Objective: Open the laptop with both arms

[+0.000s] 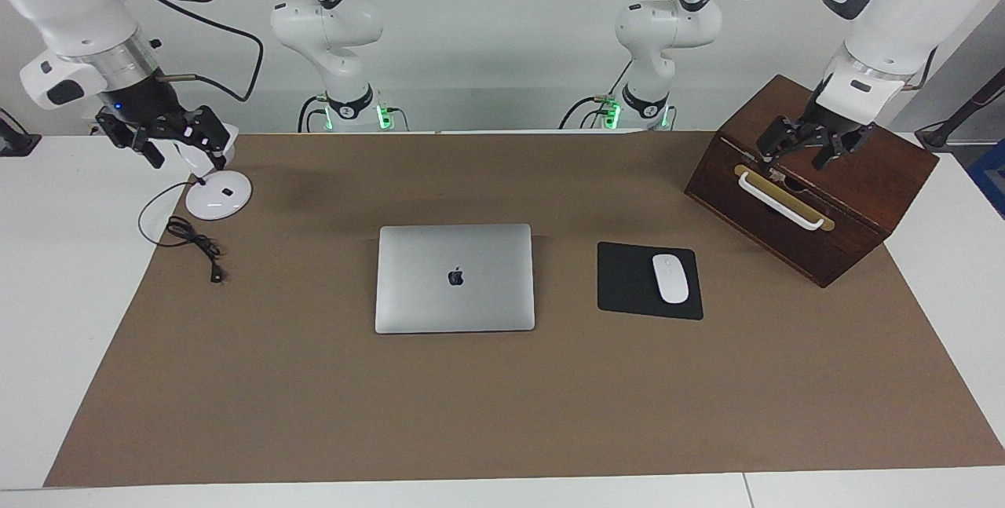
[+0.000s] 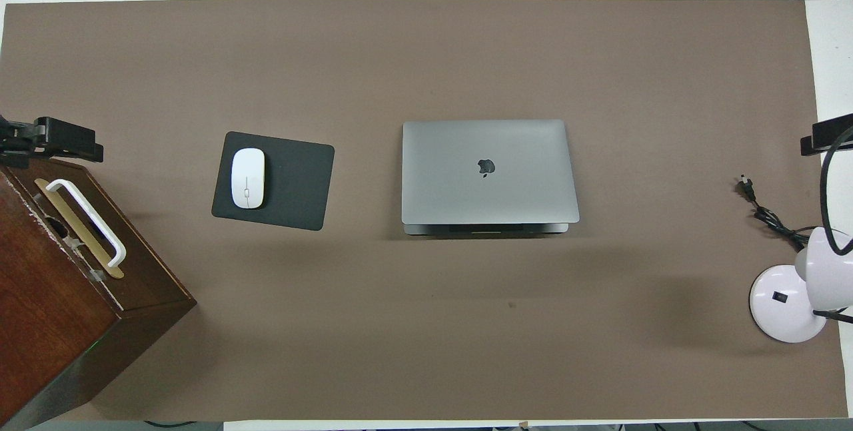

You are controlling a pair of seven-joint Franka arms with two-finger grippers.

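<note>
Markings: you are seeing one mark only, the dark apple logo (image 1: 455, 277) in the middle of the lid; you cannot make out any writing elsewhere
Laptop: the laptop (image 1: 454, 278) is lying shut and flat, thin silver-grey with rounded corners, its lid facing up; in the overhead view you are seeing the edge nearer to the robots showing a thin dark slit under the lid
Laptop's place: it is sitting in the middle of the brown mat (image 1: 502, 414), and every place below is told from it
Mouse pad: the black mouse pad (image 1: 628, 288) is lying just beside the laptop toward the left arm's end, with the white mouse (image 1: 670, 278) resting on it
Wooden box: the dark wooden box (image 1: 856, 178) with a white handle (image 1: 781, 201) is standing well apart from the laptop, at the left arm's end
Lamp: the white lamp (image 1: 218, 194) and its black cable (image 1: 196, 245) are sitting well apart from the laptop, at the right arm's end
Left gripper: the left gripper (image 1: 801, 148) is hanging over the wooden box, jaws spread wide, holding nothing
Right gripper: the right gripper (image 1: 169, 135) is hovering over the lamp; you cannot tell how its jaws are standing
</note>
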